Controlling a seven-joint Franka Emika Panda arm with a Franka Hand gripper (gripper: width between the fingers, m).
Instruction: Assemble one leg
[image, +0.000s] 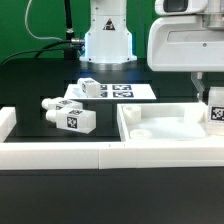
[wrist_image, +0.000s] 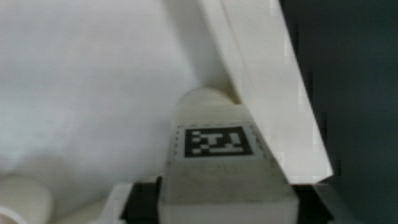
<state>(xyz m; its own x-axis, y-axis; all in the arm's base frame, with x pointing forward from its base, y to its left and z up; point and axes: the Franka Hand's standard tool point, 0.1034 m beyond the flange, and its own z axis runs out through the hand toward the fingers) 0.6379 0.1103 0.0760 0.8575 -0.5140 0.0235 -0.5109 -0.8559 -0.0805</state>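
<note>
My gripper (image: 211, 97) is shut on a white leg (image: 214, 115) with a black-and-white tag and holds it upright over the large white panel (image: 165, 124), at the panel's corner on the exterior view's right. In the wrist view the leg (wrist_image: 217, 150) stands between my dark fingers (wrist_image: 148, 200), its far end close against the panel's raised rim (wrist_image: 267, 90); I cannot tell whether it touches the panel floor. The leg's near end shows between my fingers.
Two loose legs (image: 72, 118) (image: 51, 104) lie on the black table at the exterior view's left. A third (image: 88, 89) lies on the marker board (image: 125, 92). A low white wall (image: 60, 152) runs along the front. The robot base (image: 107, 40) stands behind.
</note>
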